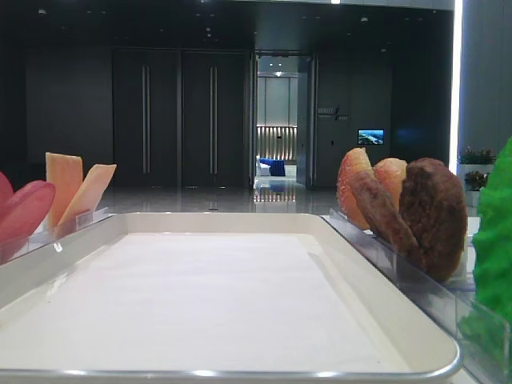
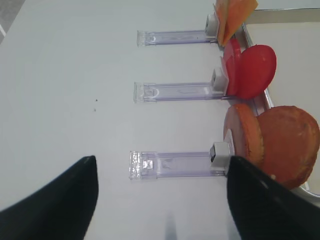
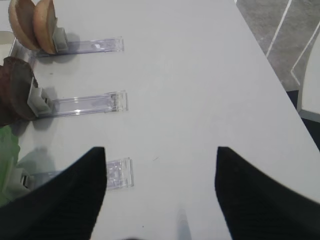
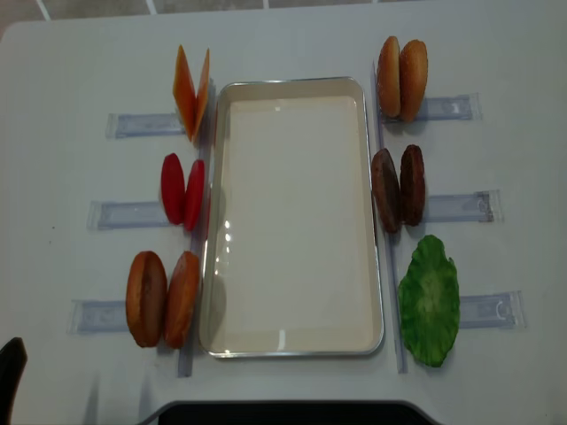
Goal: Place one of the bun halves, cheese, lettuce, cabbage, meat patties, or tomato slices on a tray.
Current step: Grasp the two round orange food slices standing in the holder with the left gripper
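The off-white tray (image 4: 292, 221) lies bare in the middle of the table and fills the low view (image 1: 192, 304). Left of it stand cheese (image 4: 191, 91), tomato slices (image 4: 182, 190) and bun halves (image 4: 164, 298). On its right are more bun halves (image 4: 401, 78), meat patties (image 4: 399, 188) and lettuce (image 4: 430, 299). No cabbage is in view. My left gripper (image 2: 162, 159) hangs open over the table, left of the near buns (image 2: 272, 145), holding nothing. My right gripper (image 3: 161, 148) is open and empty, right of the lettuce (image 3: 7, 155) and patties (image 3: 15, 92).
Narrow clear plastic holders (image 4: 120, 214) (image 4: 456, 206) run outward from each stack of food. The table's right edge (image 3: 272, 65) drops to the floor. A dark shape (image 4: 283, 412) borders the near table edge. One black finger (image 4: 9, 365) shows at the bottom left.
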You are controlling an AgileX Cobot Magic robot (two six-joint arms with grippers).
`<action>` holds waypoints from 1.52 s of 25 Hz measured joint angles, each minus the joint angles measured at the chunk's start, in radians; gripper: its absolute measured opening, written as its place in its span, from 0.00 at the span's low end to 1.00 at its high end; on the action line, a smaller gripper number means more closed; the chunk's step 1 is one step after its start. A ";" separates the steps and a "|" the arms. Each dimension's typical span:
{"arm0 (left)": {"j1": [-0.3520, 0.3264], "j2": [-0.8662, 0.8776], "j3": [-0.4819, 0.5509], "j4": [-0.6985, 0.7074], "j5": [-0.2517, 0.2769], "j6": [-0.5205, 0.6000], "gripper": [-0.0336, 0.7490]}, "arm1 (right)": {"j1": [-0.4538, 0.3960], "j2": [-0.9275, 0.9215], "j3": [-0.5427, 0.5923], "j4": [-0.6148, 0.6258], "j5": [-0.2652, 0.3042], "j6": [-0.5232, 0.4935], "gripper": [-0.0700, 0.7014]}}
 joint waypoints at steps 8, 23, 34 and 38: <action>0.000 0.000 0.000 0.000 0.000 0.000 0.78 | 0.000 0.000 0.000 0.000 0.000 0.000 0.67; 0.000 0.000 0.000 0.000 0.000 0.000 0.54 | 0.000 0.000 0.000 0.000 0.000 0.000 0.67; 0.000 0.000 0.000 0.000 0.000 0.000 0.40 | 0.000 0.000 0.000 0.000 0.000 0.000 0.67; 0.000 0.000 0.000 0.000 0.000 0.000 0.36 | 0.000 0.000 0.000 0.000 0.000 0.000 0.67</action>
